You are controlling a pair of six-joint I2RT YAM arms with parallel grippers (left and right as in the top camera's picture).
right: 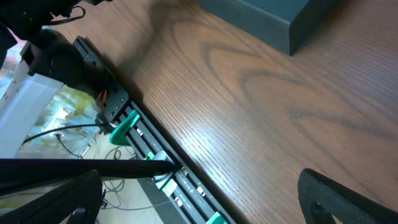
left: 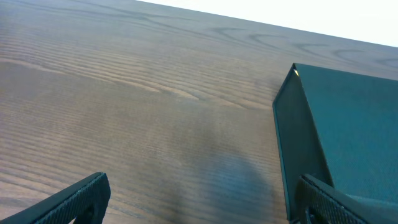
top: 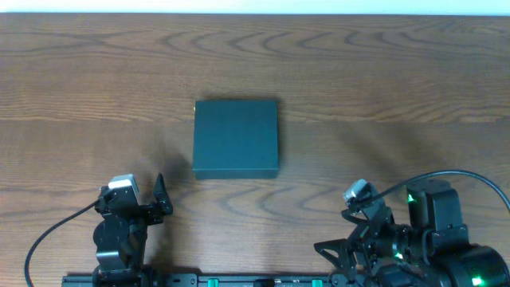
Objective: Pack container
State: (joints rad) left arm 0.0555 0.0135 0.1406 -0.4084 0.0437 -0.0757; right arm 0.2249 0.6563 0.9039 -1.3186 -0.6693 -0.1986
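Container (top: 237,138) sits with its lid down at the middle of the table (top: 80,80), its sides parallel to the table edges. It is nearly square, so no long axis shows. Left gripper (left: 202,186) and right gripper (right: 199,186) hang by the near edge, jaws spread wide and empty, apart from the container. The left wrist view alone shows the container's left wall. The right wrist view and the overhead view show the rail (right: 140,134) along the near edge. Wood shows on every side of the container.
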